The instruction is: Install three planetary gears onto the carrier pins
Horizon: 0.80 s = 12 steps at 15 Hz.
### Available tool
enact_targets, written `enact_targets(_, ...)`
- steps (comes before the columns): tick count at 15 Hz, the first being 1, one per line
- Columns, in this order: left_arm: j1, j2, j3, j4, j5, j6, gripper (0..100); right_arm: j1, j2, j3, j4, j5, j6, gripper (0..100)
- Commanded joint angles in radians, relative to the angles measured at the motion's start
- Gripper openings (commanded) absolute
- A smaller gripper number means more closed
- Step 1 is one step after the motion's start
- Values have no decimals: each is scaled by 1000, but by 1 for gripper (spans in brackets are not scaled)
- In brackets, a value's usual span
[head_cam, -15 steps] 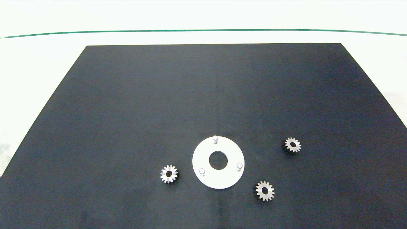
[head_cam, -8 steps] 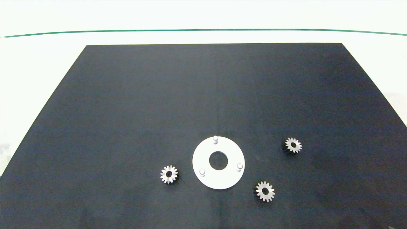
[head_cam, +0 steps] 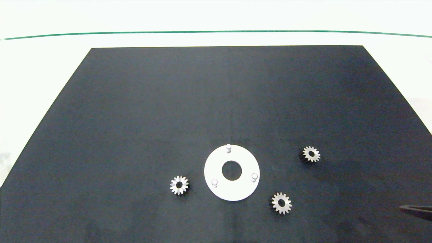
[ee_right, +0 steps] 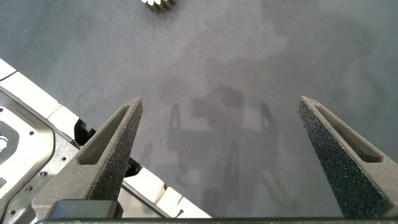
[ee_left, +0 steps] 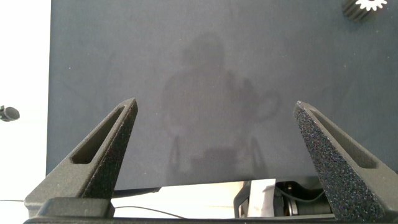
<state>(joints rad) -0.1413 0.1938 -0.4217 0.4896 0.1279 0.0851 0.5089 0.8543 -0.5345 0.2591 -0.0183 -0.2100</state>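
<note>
Head view
mat: black mat (head_cam: pixel 216 101) fills most of frame on a white table (head_cam: pixel 40 67)
disc: white disc (head_cam: pixel 216 165) lower centre, flat on mat, large centre hole
carrier pins: three upright pegs on disc, all bare; far pin (head_cam: pixel 228 147) at disc's upper edge, left pin (head_cam: pixel 214 182) lower left, right pin (head_cam: pixel 254 176) lower right
planetary gears: three, all flat on mat, none on a pin; left gear (head_cam: pixel 179 185) just left of disc, lower gear (head_cam: pixel 281 203) lower right of disc, right gear (head_cam: pixel 311 154) further right, well apart from disc
right gripper: only a dark tip (head_cam: pixel 416 210) at right edge, lower right of frame, well apart from gears
left arm: not seen in this view

Left wrist view
left gripper (ee_left: pixel 221 134): fingers spread wide, nothing between them, above bare mat
gear: one gear (ee_left: pixel 365 7) cut off at upper right corner, well apart from fingers
table: white strip at left edge

Right wrist view
right gripper (ee_right: pixel 221 130): fingers spread wide, holding nothing, above bare mat
gear: one gear (ee_right: pixel 160 4) cut off at top edge, left of centre, well apart from fingers
</note>
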Motion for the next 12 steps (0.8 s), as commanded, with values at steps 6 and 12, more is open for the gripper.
enact_targets(6, 0, -4, -2, -11, 1, 1, 100, 154, 262, -1, -141, -83, 4, 100)
enact_targets(12, -1, -4, -5, -17, 1, 1, 100, 186, 440, -2, -340, -97, 6, 100)
